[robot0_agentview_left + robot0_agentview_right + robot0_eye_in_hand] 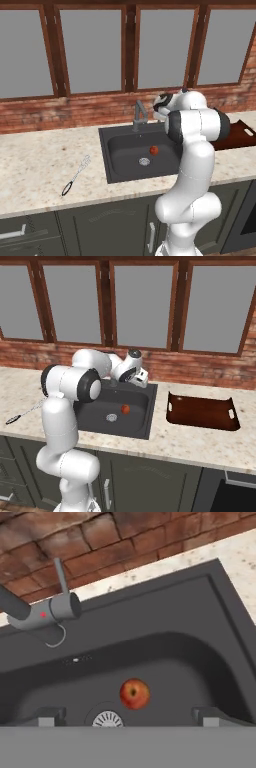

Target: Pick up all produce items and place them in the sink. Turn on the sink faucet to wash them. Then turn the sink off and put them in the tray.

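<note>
Apple-like fruit [134,693], red-orange with a yellowish patch, resting on the floor of the black sink [200,657], just beside the round silver drain [107,718] and apart from the basin walls; in the left base view the same fruit [154,149] sits up and right of the drain [144,161]. Gripper [128,716] hangs above the basin with its two finger tips spread wide, one at each side of the hand view, nothing between them; fruit lies below the gap, untouched. Sink faucet [47,609] stands at the back rim against the brick wall, grey body with a thin lever rising from it; whether water runs is hard to say, none visible from here. Tray [201,412], dark reddish-brown with cut-out handles, sits on the speckled counter [200,443] right of the sink, well apart from the fruit. Wire whisk [76,175] with black handle lies on the counter left of the basin. Windows [95,50] above the brick.
</note>
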